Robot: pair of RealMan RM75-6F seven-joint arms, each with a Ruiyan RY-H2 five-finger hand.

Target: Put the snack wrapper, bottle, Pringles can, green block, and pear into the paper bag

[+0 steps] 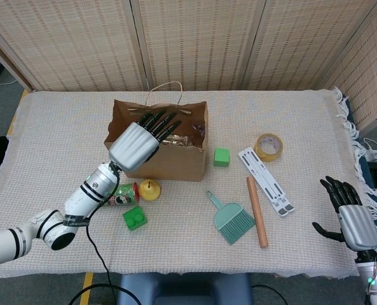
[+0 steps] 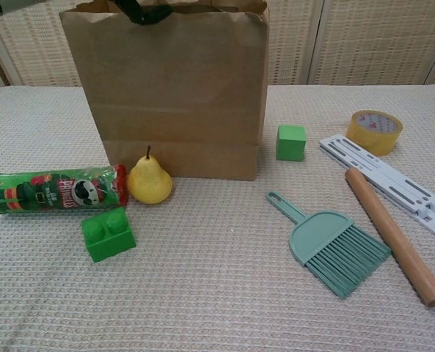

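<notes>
Left hand [image 1: 139, 141] poised over the open top of the paper bag [image 1: 166, 162] left of frame centre in the head view, fingers [image 1: 159, 124] stretched out straight and apart into the opening, holding nothing visible. Inside the bag, something shiny and crinkled, too unclear to name. In the chest view, only dark fingertips [image 2: 140, 10] showing above the bag's [image 2: 173, 88] rim at the top of frame. Right hand [image 1: 352, 218] hovering at the lower right edge of the head view, near the fringe of the table [image 1: 61, 127], fingers spread and empty. Below the bag, toward lower left: Pringles can [image 2: 56, 190] lying on its side, red cap just beside the pear [image 2: 150, 181], which stands upright against the bag's front base. Green block [image 2: 108, 233], the studded one, just below the can and pear, apart from both. Right of the bag, a plain green cube [image 2: 291, 141] near its lower corner. Further right, a roll of tape [image 2: 374, 131] at upper right, a white slotted bracket [image 2: 393, 180] running diagonally below it, a wooden rolling pin [image 2: 393, 232] alongside, and a teal dustpan brush [image 2: 327, 246] in the lower centre-right.
</notes>
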